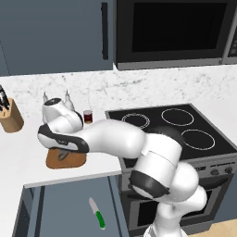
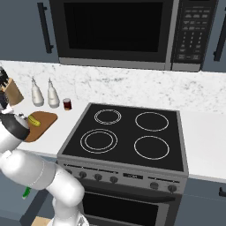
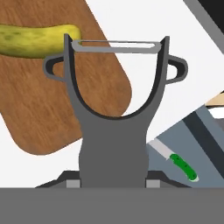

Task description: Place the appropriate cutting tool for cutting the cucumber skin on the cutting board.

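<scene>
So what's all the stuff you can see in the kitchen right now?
peeler: 1, grey, held over the board's edge
cucumber: 1, yellow-green, on the board
cutting board: 1, brown, on the white counter
knife: 1, green handle, white blade, below the counter edge
knife block: 1, tan, counter's left
bottles: 2, white, by the backsplash
jar: 1, dark red, beside the bottles
stove: 1, black, four rings
microwave: 1, black, above the stove
gripper: 1, dark, shut on the peeler

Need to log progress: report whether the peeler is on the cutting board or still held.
Held: the peeler sits between the gripper fingers, over the cutting board edge beside the cucumber.
</scene>
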Motion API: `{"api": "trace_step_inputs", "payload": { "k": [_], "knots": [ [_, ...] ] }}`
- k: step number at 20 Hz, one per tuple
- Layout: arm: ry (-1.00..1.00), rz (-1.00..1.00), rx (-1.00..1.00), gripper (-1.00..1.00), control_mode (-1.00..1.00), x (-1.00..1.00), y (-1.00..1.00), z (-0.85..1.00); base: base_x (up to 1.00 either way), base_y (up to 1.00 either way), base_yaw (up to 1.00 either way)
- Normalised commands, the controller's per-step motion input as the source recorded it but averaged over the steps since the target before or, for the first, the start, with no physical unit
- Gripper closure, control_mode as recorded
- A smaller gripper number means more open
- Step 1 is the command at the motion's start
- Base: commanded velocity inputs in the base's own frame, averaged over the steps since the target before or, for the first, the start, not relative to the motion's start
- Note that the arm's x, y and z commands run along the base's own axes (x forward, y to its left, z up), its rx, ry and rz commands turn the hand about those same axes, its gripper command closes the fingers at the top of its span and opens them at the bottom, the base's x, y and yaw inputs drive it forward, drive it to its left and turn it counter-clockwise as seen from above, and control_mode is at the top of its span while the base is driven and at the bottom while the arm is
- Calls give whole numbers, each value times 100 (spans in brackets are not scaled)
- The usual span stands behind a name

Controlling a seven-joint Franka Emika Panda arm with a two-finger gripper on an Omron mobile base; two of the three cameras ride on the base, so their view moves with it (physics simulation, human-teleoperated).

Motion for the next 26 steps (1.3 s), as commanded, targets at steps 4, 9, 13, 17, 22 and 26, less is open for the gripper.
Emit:
{"api": "trace_step_inputs", "payload": {
  "k": [4,9,13,17,22,26],
  "knots": [
    [7,0,0,100,-100,35,0,-38,0,0,0],
    [7,0,0,100,-100,36,2,-31,0,0,0],
    [5,0,0,100,-100,33,7,-27,0,0,0],
    [3,0,0,100,-100,27,12,-23,0,0,0],
    [3,0,0,100,-100,19,14,-25,0,0,0],
    [1,0,0,-100,-100,5,1,-33,0,0,0]
  ]
}}
